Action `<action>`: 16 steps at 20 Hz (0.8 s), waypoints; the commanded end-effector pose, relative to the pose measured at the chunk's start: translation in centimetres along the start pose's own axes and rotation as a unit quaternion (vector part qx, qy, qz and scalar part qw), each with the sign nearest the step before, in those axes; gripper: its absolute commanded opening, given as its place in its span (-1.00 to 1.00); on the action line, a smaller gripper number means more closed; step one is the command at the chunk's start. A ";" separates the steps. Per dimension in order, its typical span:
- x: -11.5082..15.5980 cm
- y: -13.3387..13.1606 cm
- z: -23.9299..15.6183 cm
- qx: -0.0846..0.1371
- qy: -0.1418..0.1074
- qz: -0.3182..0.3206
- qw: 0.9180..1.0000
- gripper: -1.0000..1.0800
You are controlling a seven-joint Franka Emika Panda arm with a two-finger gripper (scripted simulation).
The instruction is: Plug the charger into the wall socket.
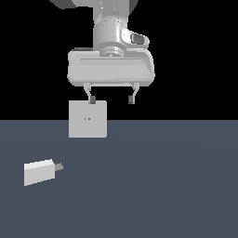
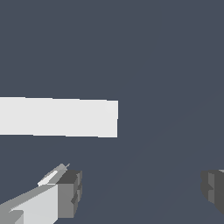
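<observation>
The charger [image 1: 39,172] is a small white block lying on the dark floor at the exterior view's left, with its grey prongs [image 1: 59,167] pointing toward the exterior view's right. The wall socket [image 1: 87,119] is an upright white square plate with two tiny yellowish holes, standing farther back. My gripper [image 1: 111,99] hangs open and empty above the floor, with one fingertip [image 1: 92,99] showing just at the socket's top edge. It is well away from the charger. In the wrist view a white slab [image 2: 57,117], apparently the socket seen from above, lies beyond my gripper [image 2: 142,192]. The charger is out of that view.
The dark blue-grey floor [image 1: 162,186] stretches across the scene below a black background. Nothing else stands on it.
</observation>
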State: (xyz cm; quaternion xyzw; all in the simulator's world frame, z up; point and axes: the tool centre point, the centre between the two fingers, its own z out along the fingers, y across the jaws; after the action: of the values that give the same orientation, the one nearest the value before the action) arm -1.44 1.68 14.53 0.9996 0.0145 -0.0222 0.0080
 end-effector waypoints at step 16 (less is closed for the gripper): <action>-1.9 -1.1 1.1 0.000 0.008 0.066 0.998 0.92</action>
State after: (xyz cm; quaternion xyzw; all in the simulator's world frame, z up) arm -3.04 2.48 13.70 0.9991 -0.0396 -0.0147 0.0094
